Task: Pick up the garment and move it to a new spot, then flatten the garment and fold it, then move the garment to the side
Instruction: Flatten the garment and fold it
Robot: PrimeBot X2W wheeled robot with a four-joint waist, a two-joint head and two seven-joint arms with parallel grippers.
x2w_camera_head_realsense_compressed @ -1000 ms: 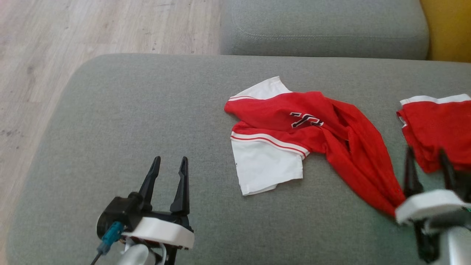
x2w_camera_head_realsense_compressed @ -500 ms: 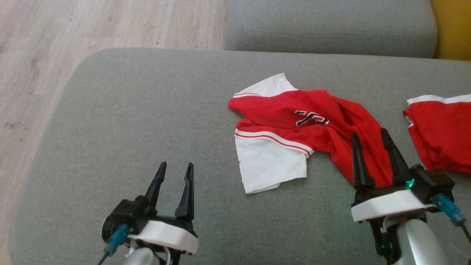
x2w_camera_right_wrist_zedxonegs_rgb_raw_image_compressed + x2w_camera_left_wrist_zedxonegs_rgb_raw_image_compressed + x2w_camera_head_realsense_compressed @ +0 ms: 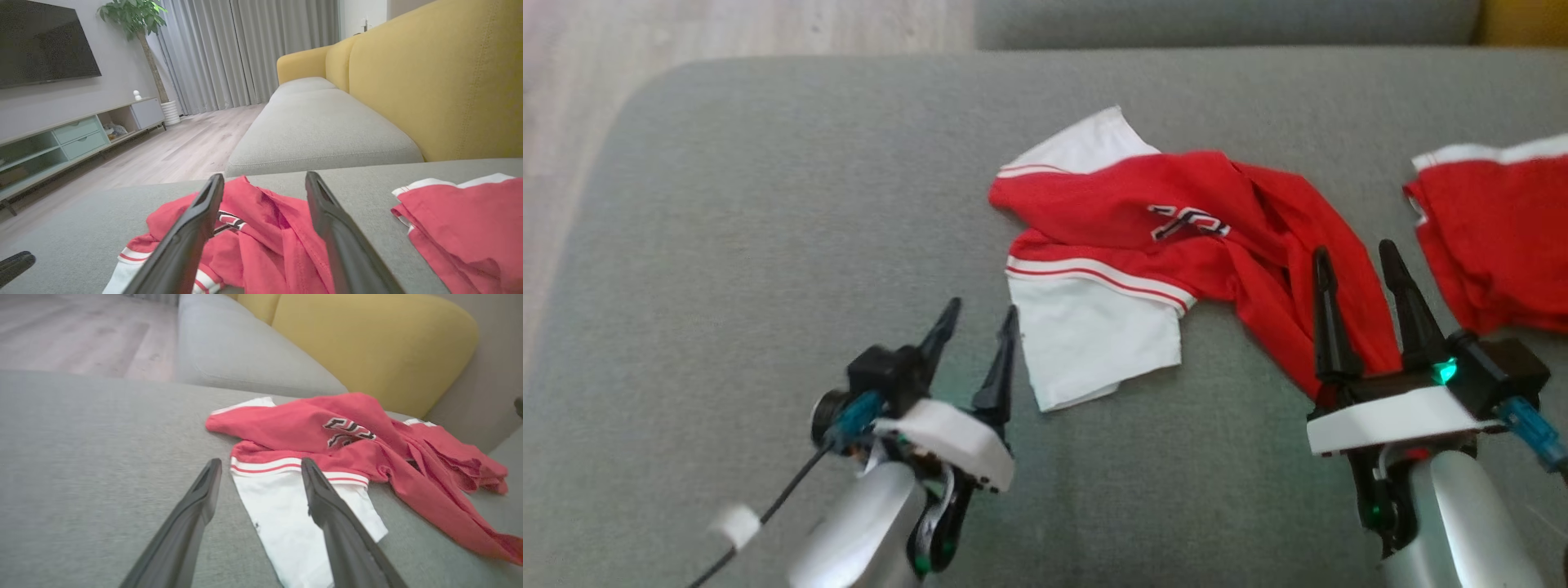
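Note:
The garment (image 3: 1176, 237), a red jersey with white sleeves and a black-and-white print, lies crumpled on the grey seat cushion (image 3: 768, 245). My left gripper (image 3: 982, 309) is open, its tips just left of the near white sleeve (image 3: 1094, 351). In the left wrist view the left gripper (image 3: 261, 461) points at the sleeve's red-striped band on the garment (image 3: 310, 424). My right gripper (image 3: 1354, 250) is open over the garment's red tail. In the right wrist view the right gripper (image 3: 264, 175) frames the bunched red cloth of the garment (image 3: 265, 232).
A second red and white garment (image 3: 1494, 237) lies folded at the cushion's right, close to my right gripper, also second garment (image 3: 461, 220). Another grey cushion (image 3: 318, 134) lies beyond, with the yellow backrest (image 3: 441, 77) on the right. Wooden floor (image 3: 572, 106) borders the left edge.
The camera has tilted and shifted. My right gripper came in from the right edge to above the red tail. My left gripper moved forward and right, up to the white sleeve.

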